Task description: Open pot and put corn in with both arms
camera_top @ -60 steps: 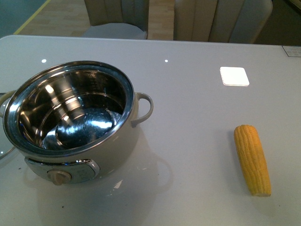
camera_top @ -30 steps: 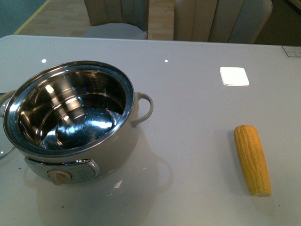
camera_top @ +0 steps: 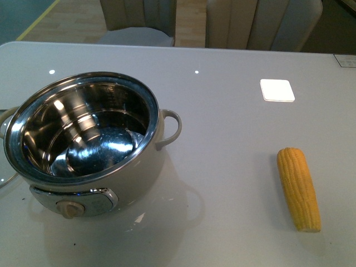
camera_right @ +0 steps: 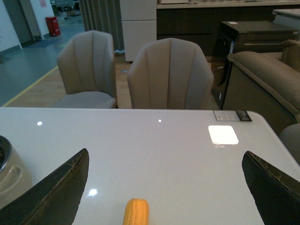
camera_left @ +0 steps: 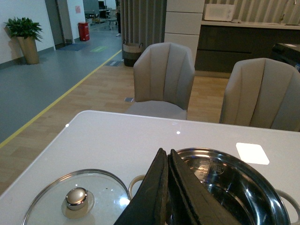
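Note:
The cream-white pot (camera_top: pixel 89 139) stands open on the left of the white table, its steel bowl empty, knob facing me. The corn (camera_top: pixel 299 188) lies on the table at the right, blunt end nearest me. Neither arm shows in the front view. In the left wrist view my left gripper (camera_left: pixel 165 153) is shut and empty, held above the pot's rim (camera_left: pixel 220 154), with the glass lid (camera_left: pixel 77 199) lying flat on the table beside the pot. In the right wrist view my right gripper (camera_right: pixel 166 161) is open and empty, with the corn's tip (camera_right: pixel 136 212) showing between its fingers.
A bright white square of light (camera_top: pixel 277 89) lies on the table at the back right. Two beige chairs (camera_top: pixel 261 22) stand behind the table's far edge. A small card (camera_right: pixel 233 115) sits near the table's far right corner. The lid's edge (camera_top: pixel 5 181) shows left of the pot.

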